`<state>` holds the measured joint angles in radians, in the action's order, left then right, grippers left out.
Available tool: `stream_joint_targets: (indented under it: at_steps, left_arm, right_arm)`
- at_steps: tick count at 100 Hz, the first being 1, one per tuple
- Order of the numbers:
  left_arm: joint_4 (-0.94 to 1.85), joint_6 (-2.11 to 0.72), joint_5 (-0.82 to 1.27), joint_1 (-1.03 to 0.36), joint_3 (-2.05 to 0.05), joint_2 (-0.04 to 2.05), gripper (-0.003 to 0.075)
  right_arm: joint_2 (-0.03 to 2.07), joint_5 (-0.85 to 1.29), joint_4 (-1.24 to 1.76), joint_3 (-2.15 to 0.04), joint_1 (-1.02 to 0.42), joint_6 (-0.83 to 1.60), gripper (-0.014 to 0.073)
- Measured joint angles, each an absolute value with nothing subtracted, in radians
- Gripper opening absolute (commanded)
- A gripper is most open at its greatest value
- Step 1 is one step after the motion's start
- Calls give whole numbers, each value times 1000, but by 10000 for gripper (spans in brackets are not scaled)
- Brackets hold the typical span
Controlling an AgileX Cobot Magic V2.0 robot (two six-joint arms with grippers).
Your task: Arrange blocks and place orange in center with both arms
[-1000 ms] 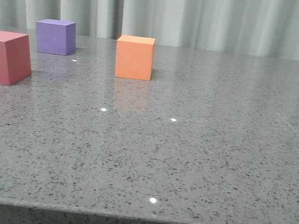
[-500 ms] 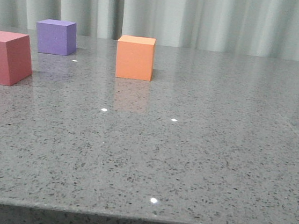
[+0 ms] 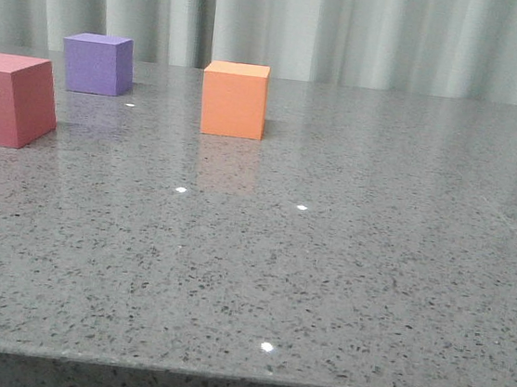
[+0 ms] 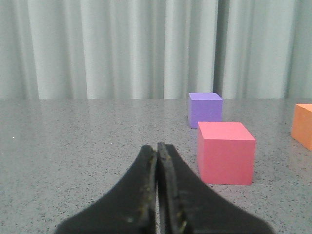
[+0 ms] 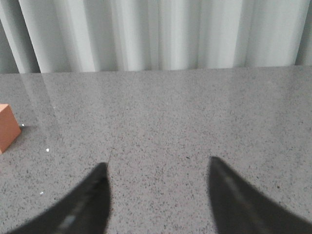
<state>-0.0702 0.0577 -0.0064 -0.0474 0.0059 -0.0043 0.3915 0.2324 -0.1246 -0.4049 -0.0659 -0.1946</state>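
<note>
The orange cube (image 3: 235, 99) stands on the grey speckled table (image 3: 344, 259) at the back, a little left of the middle. The purple cube (image 3: 97, 63) stands further back on the left. The pinkish-red cube (image 3: 9, 99) is at the left edge, nearer me. No gripper shows in the front view. In the left wrist view my left gripper (image 4: 157, 148) is shut and empty, with the pinkish-red cube (image 4: 225, 152) just beside and beyond its tips, then the purple cube (image 4: 205, 109) and an edge of the orange cube (image 4: 303, 126). My right gripper (image 5: 157, 168) is open and empty over bare table, with the orange cube (image 5: 7, 127) far off to one side.
A pale pleated curtain (image 3: 352, 31) hangs behind the table's far edge. The table's front edge (image 3: 238, 376) runs along the bottom of the front view. Small light glints lie on the glossy top.
The front view has shifted very slightly, so the cubes sit a pixel or two further right. No cube has moved on the table.
</note>
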Motion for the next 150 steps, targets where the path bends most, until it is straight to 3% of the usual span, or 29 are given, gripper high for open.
stream_joint_targets:
  at_steps: [12, 24, 83, 113, 150]
  left_arm:
    - [-70, 58, -6, -47, 6, -4, -20]
    - [-70, 58, -6, -47, 6, -4, -20]
    - [-51, 58, -51, -47, -1, -4, -20]
    - [80, 58, 197, -47, -271, 53, -20]
    - [70, 58, 685, -47, -699, 443, -20]
  right_arm:
    - [391, 253, -125, -405, -66, -195, 41]
    - [391, 257, -125, -405, -66, -195, -71]
    - [391, 258, -127, -405, -66, -195, -68]
    - [391, 259, -127, -405, -66, -195, -68]
    - [391, 259, -129, -405, -66, -195, -68]
